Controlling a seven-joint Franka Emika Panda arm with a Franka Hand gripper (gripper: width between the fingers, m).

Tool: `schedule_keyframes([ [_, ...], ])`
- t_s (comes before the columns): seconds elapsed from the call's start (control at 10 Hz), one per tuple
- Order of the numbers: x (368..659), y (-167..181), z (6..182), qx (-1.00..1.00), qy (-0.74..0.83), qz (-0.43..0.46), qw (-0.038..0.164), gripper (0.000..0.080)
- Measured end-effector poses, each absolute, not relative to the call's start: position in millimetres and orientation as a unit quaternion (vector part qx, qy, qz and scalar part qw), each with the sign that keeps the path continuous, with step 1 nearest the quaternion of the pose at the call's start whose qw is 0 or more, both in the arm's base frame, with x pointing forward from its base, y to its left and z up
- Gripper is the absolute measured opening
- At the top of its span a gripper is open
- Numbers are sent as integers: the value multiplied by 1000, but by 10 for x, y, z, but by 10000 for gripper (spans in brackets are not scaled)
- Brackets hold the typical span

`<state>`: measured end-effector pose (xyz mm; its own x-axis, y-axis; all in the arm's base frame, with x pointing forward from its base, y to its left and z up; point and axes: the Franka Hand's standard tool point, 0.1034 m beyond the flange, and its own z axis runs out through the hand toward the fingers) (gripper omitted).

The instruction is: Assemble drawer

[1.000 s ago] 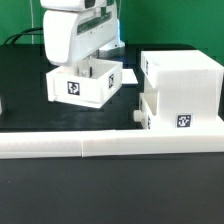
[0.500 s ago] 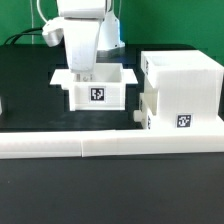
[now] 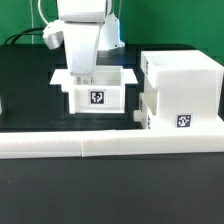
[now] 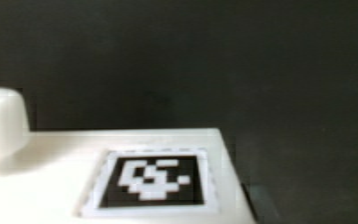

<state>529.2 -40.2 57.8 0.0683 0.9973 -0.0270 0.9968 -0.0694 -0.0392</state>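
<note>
In the exterior view a small white open-top tray (image 3: 114,99) with a square tag on its front is held up over the middle of the black table. My gripper (image 3: 82,78) reaches down into the tray at the side on the exterior view's left and is shut on that wall. The tall white casing (image 3: 185,80) stands at the exterior view's right, a tag low on its front. A second tray (image 3: 146,114) sits partly inside the casing, its knob sticking out. The wrist view shows the tray's white surface (image 4: 60,150) with its tag (image 4: 155,180), close and blurred; my fingers do not show clearly there.
Long low white border bars (image 3: 110,146) run across the front of the table. A small white part (image 3: 2,105) shows at the exterior view's left edge. The tray is a short gap from the casing.
The tray was angled a second ago; it has turned square to the front and come down a little with my gripper.
</note>
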Motion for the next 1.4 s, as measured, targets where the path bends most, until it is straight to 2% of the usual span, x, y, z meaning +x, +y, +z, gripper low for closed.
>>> schedule_keyframes([
  [0.4,5473,-291,608,-713,-701,16,-1,42],
  [0.6,5463,-302,596,-714,-700,15,-2,42],
  [0.7,5475,-300,589,-713,-701,7,-8,42],
  [1.4,5476,-193,587,-720,-694,7,-5,42],
])
